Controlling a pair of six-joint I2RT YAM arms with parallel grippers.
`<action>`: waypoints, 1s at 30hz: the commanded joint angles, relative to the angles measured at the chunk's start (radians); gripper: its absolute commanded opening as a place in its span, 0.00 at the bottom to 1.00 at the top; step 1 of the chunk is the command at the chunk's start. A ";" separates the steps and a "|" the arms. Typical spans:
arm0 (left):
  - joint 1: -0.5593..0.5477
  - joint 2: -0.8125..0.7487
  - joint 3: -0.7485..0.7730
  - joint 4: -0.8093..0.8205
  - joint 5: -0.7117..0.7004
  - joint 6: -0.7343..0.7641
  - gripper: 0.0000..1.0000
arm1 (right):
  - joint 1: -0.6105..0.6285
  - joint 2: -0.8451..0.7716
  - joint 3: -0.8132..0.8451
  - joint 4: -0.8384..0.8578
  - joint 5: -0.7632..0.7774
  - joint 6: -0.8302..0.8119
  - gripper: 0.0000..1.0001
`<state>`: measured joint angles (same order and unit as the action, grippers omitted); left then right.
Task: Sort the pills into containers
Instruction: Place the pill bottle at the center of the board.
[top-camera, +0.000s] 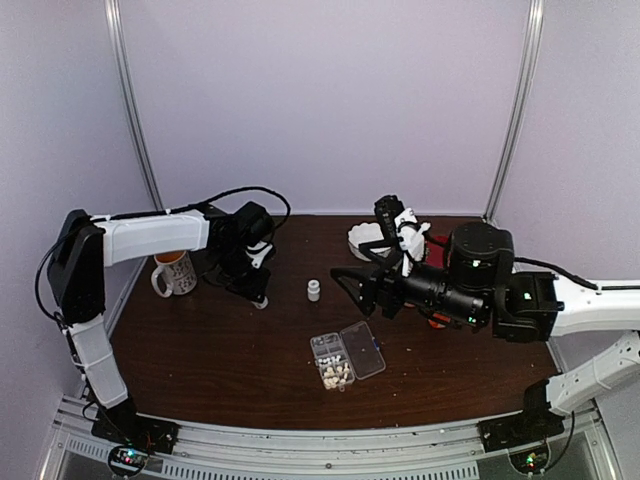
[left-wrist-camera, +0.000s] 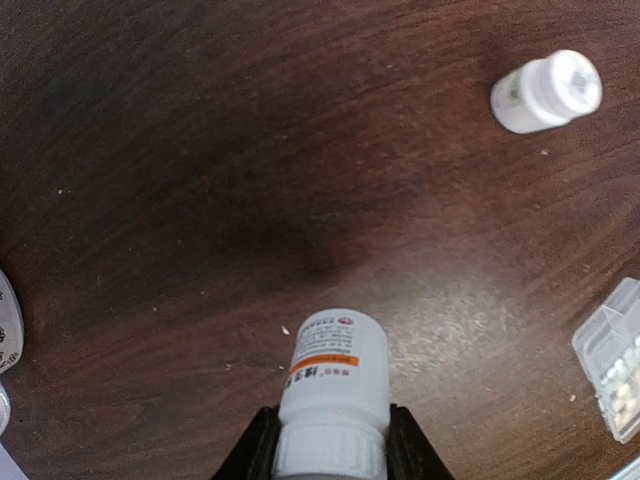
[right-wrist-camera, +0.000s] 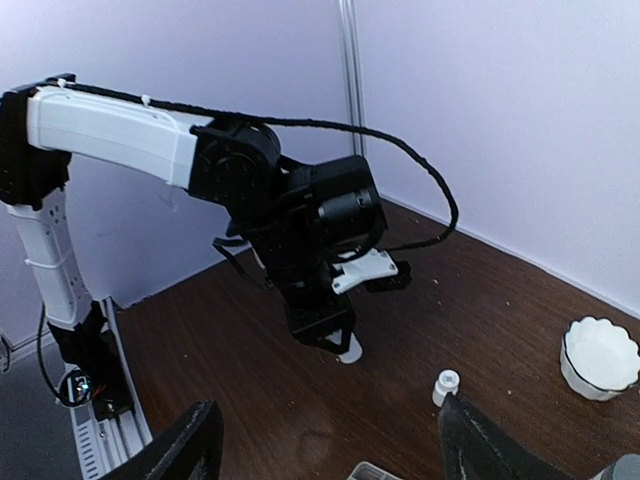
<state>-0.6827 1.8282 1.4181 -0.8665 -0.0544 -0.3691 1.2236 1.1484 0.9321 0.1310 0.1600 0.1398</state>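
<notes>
Pills (top-camera: 335, 375) lie loose in the open containers (top-camera: 347, 358) near the front of the table (top-camera: 200, 370): light, rolly, best pinched singly from above. Farther back, my left hand (left-wrist-camera: 333, 445) pinches a white bottle (left-wrist-camera: 335, 370); my right hand (right-wrist-camera: 335, 445) hangs spread, empty.

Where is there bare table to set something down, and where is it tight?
Widest bare wood: near-left, between the mug, the left arm and the organiser box. A smaller strip lies at the back, between the left end effector and the white bowl. Crowded: around the small bottle and under the right arm.
</notes>
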 joint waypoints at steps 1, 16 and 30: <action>0.026 0.047 0.065 -0.041 -0.051 0.037 0.08 | -0.049 0.055 0.025 -0.165 0.113 0.115 0.77; 0.083 0.121 0.106 -0.036 -0.052 0.074 0.71 | -0.127 0.076 -0.024 -0.160 0.013 0.184 0.77; 0.026 0.078 0.198 0.034 -0.004 0.080 0.81 | -0.164 0.067 0.021 -0.285 0.115 0.266 0.90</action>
<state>-0.6151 1.9312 1.5482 -0.8810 -0.0658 -0.3054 1.0695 1.2266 0.9047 -0.0608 0.1837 0.3477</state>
